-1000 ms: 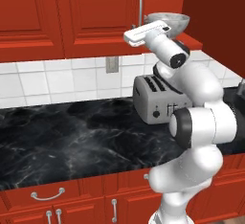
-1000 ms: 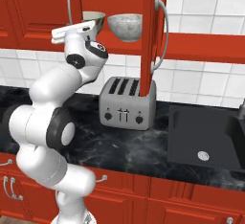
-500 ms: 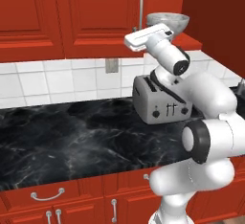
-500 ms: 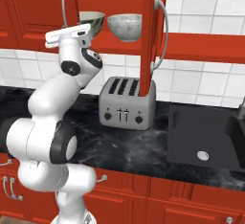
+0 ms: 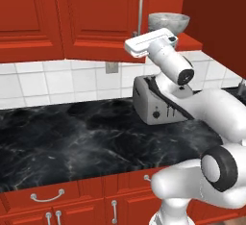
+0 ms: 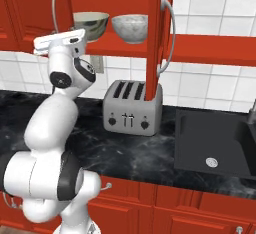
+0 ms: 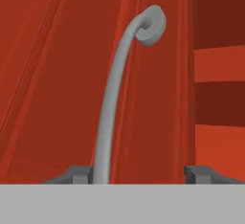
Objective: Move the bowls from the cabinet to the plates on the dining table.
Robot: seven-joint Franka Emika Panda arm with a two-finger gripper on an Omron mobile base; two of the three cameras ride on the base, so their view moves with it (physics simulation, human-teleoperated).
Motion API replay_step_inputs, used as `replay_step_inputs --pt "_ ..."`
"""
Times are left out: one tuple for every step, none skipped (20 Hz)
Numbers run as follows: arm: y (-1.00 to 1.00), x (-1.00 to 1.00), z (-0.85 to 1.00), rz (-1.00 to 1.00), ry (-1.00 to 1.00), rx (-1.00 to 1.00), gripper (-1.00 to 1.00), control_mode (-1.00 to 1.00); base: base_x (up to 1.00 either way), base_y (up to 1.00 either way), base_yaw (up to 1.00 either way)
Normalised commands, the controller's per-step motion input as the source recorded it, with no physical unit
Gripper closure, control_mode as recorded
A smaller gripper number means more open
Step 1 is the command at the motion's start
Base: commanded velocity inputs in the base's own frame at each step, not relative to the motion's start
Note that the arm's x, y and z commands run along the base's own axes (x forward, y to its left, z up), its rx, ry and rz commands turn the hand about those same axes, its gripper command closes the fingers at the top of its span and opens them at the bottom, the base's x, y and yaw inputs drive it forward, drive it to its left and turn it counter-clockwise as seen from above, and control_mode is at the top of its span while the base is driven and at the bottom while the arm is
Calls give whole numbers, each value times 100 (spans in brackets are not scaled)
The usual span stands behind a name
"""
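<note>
1. Bowls: two, side by side on the lowest shelf of the red wall cabinet (image 6: 125,48). Cream-beige bowl (image 6: 91,24) on the left as the right base view shows it, speckled white-grey bowl (image 6: 129,27) just beside it on the right. Both upright, rims up.
2. Left base view: speckled bowl (image 5: 168,22) visible above the robot's hand, at the open edge of the cabinet.
3. Cabinet door to the right of the bowls stands swung out, seen edge-on in the right base view, its curved silver handle (image 6: 167,35) facing the camera. The partly open door on the left carries its own bar handle (image 6: 53,5).
4. Pincer (image 7: 139,174): finger tips stand wide apart in the hand view, nothing between them clamped. One finger tip (image 7: 76,174) sits at the foot of the grey handle (image 7: 119,89), the other well off to the side against the red door face.
5. Hand raised to shelf level, just below and in front of the bowls; no contact with either bowl visible.
6. Silver toaster (image 6: 131,109) stands on the black marble tabletop (image 6: 150,158) beneath the cabinet. Dark sink (image 6: 215,140) is let into the tabletop to the right.
</note>
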Motion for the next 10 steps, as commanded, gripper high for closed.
replay_step_inputs --pt "84 -81 -15 0 0 7 100 -100 0 0 0" --pt "91 -84 -19 0 0 8 100 -100 0 0 0" --pt "98 -84 -23 0 0 7 100 -100 0 0 0" --pt "100 -84 -31 0 0 4 -100 -100 0 0 0" --pt "100 -89 -34 0 0 3 -100 -100 0 0 0" --pt "100 -86 -36 0 0 2 -100 -100 0 0 0" --pt "100 -86 -33 0 0 3 -100 -100 0 0 0" --pt "100 -92 -32 0 0 5 -100 -100 0 0 0" --pt "100 -93 -28 0 0 5 -100 -100 0 0 0" --pt "100 -91 -24 0 0 6 -100 -100 0 0 0"
